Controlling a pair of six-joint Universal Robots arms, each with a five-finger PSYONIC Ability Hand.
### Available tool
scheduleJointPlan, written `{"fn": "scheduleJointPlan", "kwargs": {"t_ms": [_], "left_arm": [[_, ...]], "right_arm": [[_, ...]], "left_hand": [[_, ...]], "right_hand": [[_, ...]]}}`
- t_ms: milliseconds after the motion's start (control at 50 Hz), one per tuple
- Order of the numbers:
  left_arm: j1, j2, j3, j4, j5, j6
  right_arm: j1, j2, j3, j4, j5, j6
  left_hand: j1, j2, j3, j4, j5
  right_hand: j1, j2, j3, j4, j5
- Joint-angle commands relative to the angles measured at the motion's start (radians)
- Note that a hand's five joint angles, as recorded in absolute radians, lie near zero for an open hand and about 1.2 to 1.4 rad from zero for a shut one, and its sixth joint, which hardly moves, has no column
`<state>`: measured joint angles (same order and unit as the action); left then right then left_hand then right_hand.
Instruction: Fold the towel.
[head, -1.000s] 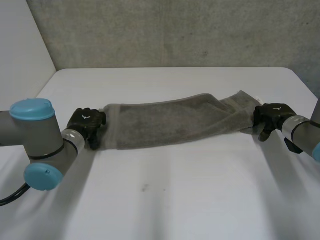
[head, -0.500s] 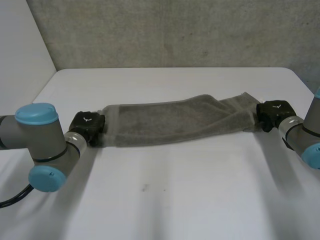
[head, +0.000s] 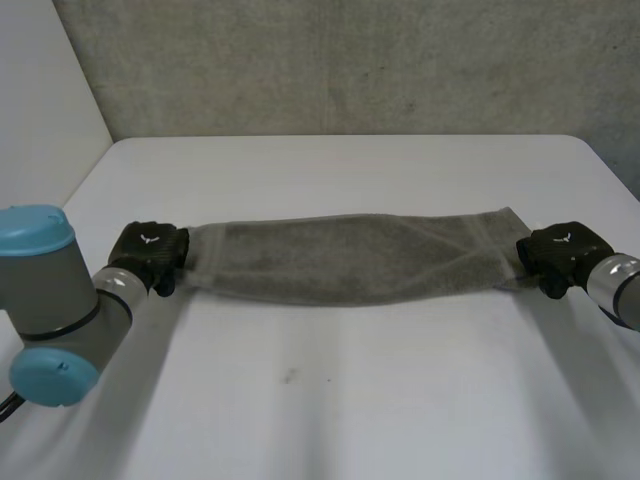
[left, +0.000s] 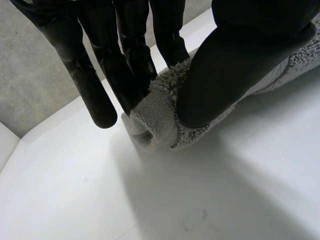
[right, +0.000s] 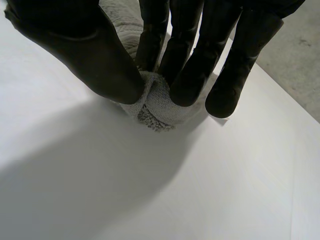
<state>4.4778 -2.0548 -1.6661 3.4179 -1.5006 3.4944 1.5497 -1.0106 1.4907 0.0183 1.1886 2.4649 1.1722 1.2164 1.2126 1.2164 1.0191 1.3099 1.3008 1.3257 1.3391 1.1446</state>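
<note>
A grey towel (head: 345, 258) is stretched in a long band across the middle of a white table (head: 330, 400); within the last second the hands have drawn apart, pulling out its bunched right end, so it looks ready for folding; the left hand (head: 148, 252) pinches its left end between thumb and fingers; the right hand (head: 562, 250) pinches its right end likewise; both sit near the table's side edges, with bare room in front and behind.
</note>
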Motion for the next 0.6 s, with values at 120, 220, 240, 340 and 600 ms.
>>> {"fn": "scheduleJointPlan", "kwargs": {"t_ms": [120,220,240,340,600], "left_arm": [[0.046,0.032,-0.063,0.011,0.000,0.101],[0.060,0.030,-0.069,0.012,0.000,0.103],[0.063,0.030,-0.073,0.012,0.002,0.101],[0.069,0.036,-0.080,0.012,0.007,0.098],[0.055,0.074,-0.098,0.012,0.005,0.098]], "right_arm": [[-0.051,-0.063,0.097,0.000,-0.001,-0.126],[-0.076,-0.059,0.106,0.000,0.003,-0.167],[-0.085,-0.060,0.112,-0.001,0.002,-0.175],[-0.086,-0.063,0.120,-0.001,0.000,-0.172],[-0.092,-0.121,0.240,-0.106,-0.021,-0.047]], "left_hand": [[0.224,0.180,0.184,0.180,0.203],[0.224,0.180,0.184,0.180,0.203],[0.224,0.180,0.184,0.180,0.203],[0.224,0.180,0.184,0.180,0.203],[0.051,0.007,0.011,0.007,0.030]], "right_hand": [[0.086,0.095,0.071,0.057,0.077],[0.086,0.095,0.071,0.057,0.077],[0.086,0.095,0.071,0.057,0.077],[0.086,0.095,0.071,0.057,0.077],[-0.735,-0.726,-0.750,-0.764,-0.744]]}}
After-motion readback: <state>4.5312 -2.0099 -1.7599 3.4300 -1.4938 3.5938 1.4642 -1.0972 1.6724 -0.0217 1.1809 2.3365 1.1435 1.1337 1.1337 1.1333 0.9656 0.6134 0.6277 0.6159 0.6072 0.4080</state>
